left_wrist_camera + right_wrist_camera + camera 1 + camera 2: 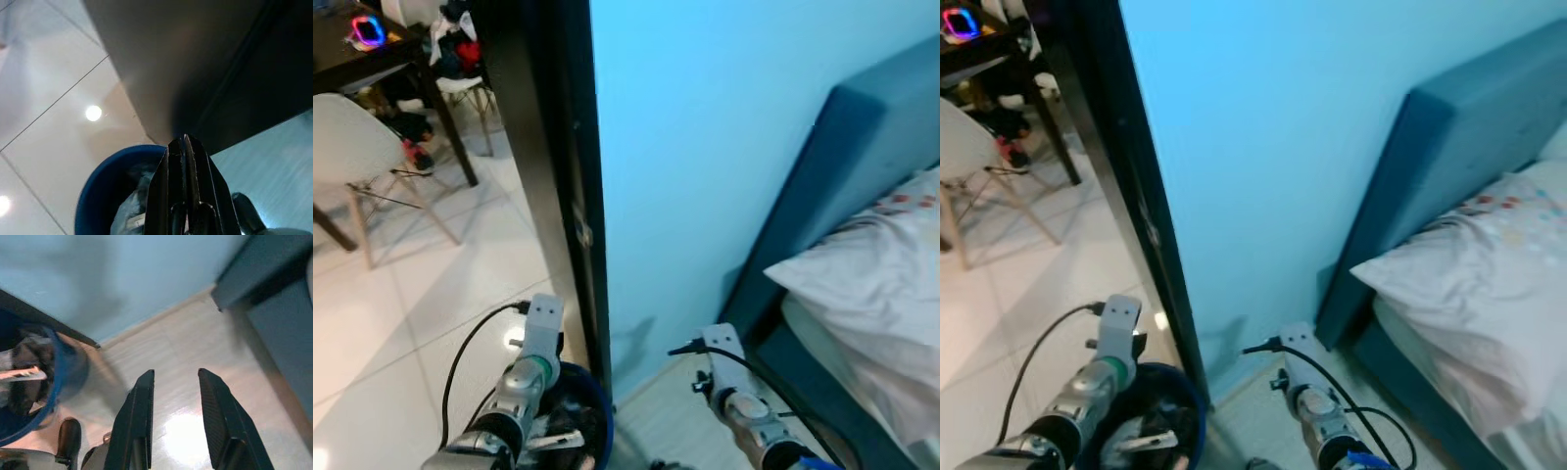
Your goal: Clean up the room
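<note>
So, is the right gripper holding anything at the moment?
No. In the right wrist view the right gripper has its two black fingers spread apart, with only bare pale floor showing between them.

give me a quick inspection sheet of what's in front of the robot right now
surface: pale tiled floor, glossy with light glare
job's things: blue bin by the dark door frame, holding crumpled items
clutter: dark things piled by the table and white chair
hands: left hand shut, above the bin; right hand open above bare floor
cables: black cable looping from the left wrist, another on the right
surroundings: light blue wall, blue bed with white pillow
</note>
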You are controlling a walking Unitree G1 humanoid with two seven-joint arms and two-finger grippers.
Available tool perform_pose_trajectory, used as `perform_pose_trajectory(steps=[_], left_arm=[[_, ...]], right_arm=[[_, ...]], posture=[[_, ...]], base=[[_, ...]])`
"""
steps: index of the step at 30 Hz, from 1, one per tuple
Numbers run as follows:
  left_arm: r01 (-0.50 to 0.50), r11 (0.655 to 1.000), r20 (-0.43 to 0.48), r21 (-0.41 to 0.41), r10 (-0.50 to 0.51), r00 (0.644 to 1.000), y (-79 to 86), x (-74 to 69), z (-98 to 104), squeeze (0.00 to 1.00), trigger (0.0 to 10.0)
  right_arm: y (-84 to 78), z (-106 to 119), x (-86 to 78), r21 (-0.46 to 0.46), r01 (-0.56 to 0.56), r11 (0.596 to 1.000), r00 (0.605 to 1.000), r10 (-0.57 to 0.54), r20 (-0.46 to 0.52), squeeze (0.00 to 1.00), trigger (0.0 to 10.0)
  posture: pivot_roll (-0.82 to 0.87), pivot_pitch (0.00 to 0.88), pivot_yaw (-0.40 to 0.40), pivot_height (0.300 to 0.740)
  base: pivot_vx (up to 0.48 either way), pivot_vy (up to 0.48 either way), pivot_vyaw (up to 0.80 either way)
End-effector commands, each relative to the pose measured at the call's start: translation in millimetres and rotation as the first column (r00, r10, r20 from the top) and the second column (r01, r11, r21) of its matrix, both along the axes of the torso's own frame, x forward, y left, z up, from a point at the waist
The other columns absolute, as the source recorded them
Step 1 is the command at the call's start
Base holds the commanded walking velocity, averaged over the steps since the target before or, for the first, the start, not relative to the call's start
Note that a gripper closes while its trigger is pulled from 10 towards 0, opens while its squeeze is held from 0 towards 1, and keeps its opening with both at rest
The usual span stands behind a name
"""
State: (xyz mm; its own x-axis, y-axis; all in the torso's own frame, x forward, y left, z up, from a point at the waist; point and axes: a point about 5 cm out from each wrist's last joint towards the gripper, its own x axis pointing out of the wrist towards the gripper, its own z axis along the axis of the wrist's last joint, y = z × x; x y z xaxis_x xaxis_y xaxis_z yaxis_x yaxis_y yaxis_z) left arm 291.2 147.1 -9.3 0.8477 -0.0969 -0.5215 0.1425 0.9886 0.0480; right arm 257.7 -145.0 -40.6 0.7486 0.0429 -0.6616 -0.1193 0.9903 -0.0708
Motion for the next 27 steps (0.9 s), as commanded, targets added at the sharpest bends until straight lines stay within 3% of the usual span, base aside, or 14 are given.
perform_pose_trajectory(steps=[1, 24, 27], left_arm=[[-0.002, 1.0, -0.022, 0.004, 0.003, 1.0, 2.8, -5.8, -5.5, 0.0, 10.0], [0.023, 1.0, 0.012, -0.005, -0.023, 1.0, 0.1, -3.6, -2.1, 0.0, 10.0], [0.025, 1.0, 0.013, -0.005, -0.025, 1.0, -0.2, -3.6, -2.1, 0.0, 10.0]], right_arm=[[4.5, -3.8, -4.7, 0.012, -0.005, 1.0, 1.0, 0.005, -0.021, 0.0, 10.0], [5.9, -3.8, -4.8, 0.016, -0.025, 1.0, 0.999, 0.025, -0.022, 0.0, 10.0], [5.8, -3.8, -4.8, 0.016, -0.025, 1.0, 0.999, 0.025, -0.023, 0.0, 10.0]], posture=[[0.1, 0.0, 0.096, 0.74], [0.09, 0.0, 0.091, 0.74], [0.09, 0.0, 0.091, 0.74]], base=[[0.0, 0.0, 0.0], [0.0, 0.0, 0.0], [0.0, -0.331, 0.0]])
